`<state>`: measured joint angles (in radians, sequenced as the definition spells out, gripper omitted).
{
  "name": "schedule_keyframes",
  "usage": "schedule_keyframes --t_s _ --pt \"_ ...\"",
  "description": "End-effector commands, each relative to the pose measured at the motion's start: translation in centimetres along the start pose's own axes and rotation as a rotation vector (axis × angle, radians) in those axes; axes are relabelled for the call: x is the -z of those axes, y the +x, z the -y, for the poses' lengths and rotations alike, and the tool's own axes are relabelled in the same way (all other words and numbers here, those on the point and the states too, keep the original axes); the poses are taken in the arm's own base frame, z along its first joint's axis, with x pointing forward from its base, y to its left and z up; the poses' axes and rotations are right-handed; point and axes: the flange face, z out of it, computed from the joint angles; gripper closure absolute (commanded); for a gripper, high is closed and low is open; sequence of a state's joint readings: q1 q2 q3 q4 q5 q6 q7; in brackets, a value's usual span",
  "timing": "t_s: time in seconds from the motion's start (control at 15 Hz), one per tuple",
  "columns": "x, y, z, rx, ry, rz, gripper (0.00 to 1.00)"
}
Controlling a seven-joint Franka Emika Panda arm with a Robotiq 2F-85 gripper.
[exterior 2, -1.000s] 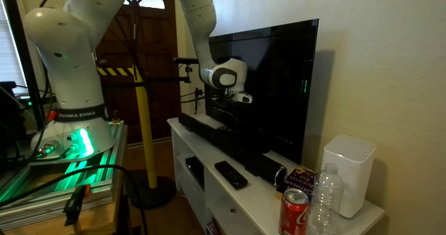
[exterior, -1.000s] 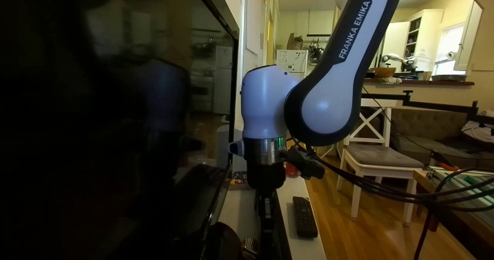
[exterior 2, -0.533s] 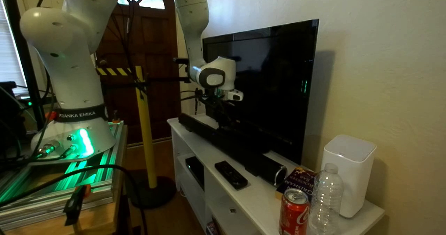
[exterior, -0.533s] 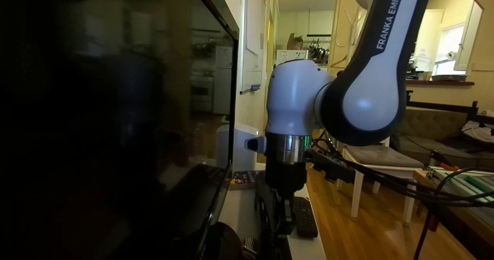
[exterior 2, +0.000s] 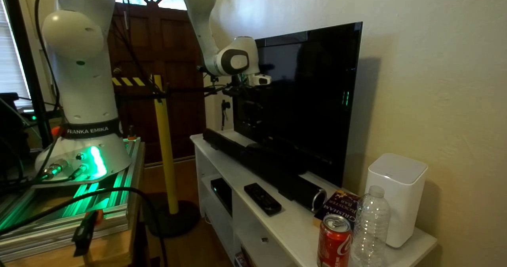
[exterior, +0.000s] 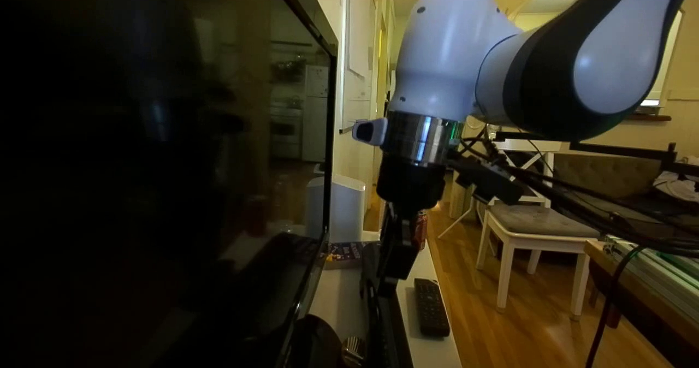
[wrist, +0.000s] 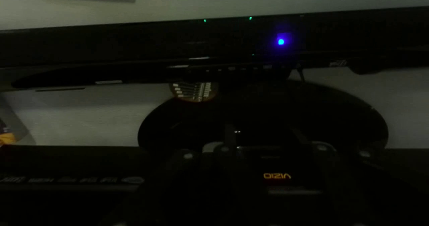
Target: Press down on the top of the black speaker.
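1. In an exterior view, TV [exterior: 229, 155] far left, screen dark.
2. White box [exterior: 344, 207] upright on stand [exterior: 339, 297], book [exterior: 344, 252] flat near it.
3. Speaker [exterior: 394, 338] lies lengthwise on stand, in front of TV.
4. My gripper [exterior: 389, 287] is tilted, above the speaker. It's partly open; moving or still, can't tell.
5. Can [exterior: 421, 227] partly hidden behind my gripper.
6. Remote [exterior: 432, 309] flat on stand, just beside speaker.

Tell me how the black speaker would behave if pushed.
The black speaker probably won't tip endwise, lying long and low on the white stand. It looks stiff, with no visible sag. Its rounded end suggests it might rock slightly.
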<state>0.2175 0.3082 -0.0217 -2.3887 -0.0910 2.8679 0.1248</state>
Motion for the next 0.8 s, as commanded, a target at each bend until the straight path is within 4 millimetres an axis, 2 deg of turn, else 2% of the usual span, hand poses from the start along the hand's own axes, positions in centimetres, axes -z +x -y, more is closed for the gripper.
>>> schedule_keyframes --t_s 0.0,0.27,0.53,0.6,0.73 --pt "4.6 -0.4 -0.6 -0.066 -0.121 -0.039 0.27" --pt "7.8 -1.0 -0.4 -0.091 -0.242 -0.009 0.01" --pt "9.2 -1.9 1.3 -0.101 -0.232 0.082 0.00" --pt "8.2 -0.8 0.9 -0.087 -0.242 0.055 0.00" --pt "8.7 -1.0 1.5 -0.086 -0.242 0.068 0.00"
